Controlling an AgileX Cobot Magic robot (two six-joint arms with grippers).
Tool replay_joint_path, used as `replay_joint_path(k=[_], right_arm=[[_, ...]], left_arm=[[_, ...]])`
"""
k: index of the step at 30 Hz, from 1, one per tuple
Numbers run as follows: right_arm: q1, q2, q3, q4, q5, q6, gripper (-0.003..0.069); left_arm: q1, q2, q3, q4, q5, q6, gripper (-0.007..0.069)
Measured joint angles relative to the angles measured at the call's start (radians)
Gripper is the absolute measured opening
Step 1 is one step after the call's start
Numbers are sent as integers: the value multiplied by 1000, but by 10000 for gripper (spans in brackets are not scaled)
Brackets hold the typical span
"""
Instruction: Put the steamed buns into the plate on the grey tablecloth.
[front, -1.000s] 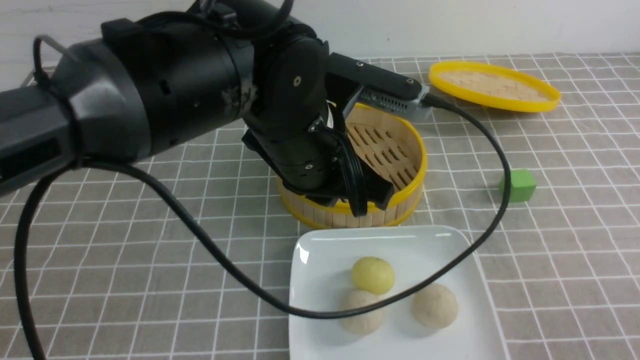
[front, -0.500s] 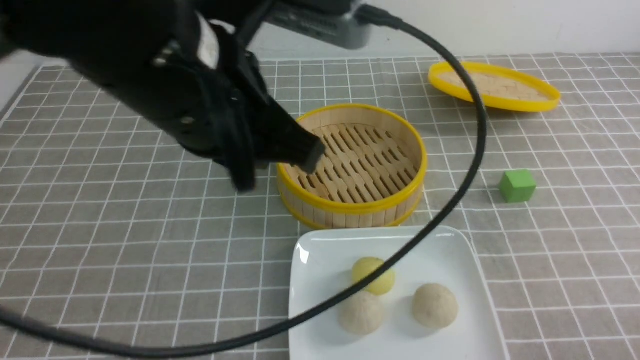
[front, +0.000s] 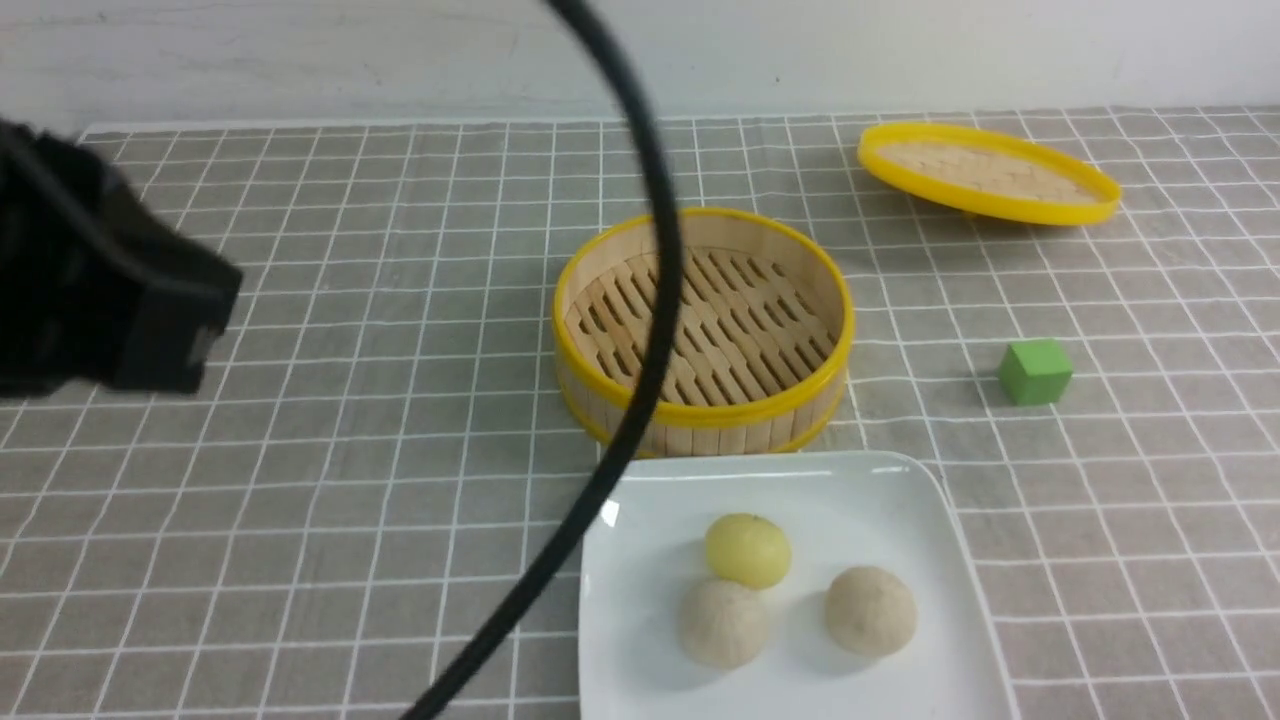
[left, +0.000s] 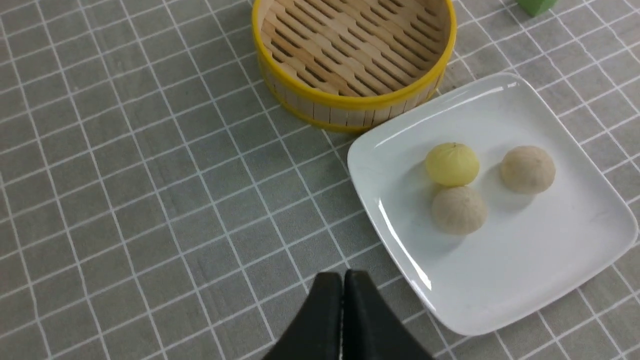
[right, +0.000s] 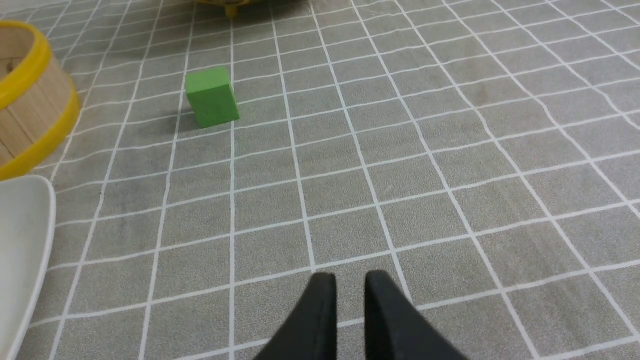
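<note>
three steamed buns (front: 747, 550) dome-up on the plate (front: 900, 500); left claw (left: 343, 280) pressed together, right claw (right: 349, 285) slightly spread

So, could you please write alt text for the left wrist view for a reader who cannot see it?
Three steamed buns, one yellow-green and two beige, sit on a white square plate on a grey grid tablecloth. An empty bamboo steamer stands just beyond the plate. The left end effector, shut and empty, is above the cloth beside the plate.

Grey tablecloth (front: 300, 480) carries plate (front: 900, 480), steamer (front: 700, 415), lid (front: 990, 205), cube (front: 1035, 371).
</note>
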Motion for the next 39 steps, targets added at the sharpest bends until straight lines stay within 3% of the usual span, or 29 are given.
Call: replay_joint_path(k=[10, 12, 19, 32, 39], right_arm=[[0, 0, 0, 0, 1, -3, 118], [0, 0, 0, 0, 1, -58, 122], [-1, 0, -1, 0, 7, -203, 131], [-3, 0, -1, 4, 8, -211, 135], [14, 0, -1, 46, 7, -212, 135]], left_arm=[[0, -180, 249, 7, -48, -52, 23], [0, -199, 291, 7, -56, -52, 27], [0, -204, 326, 16, -114, -52, 31], [0, -204, 329, 48, -177, -117, 34], [0, -206, 329, 64, -118, -153, 35]])
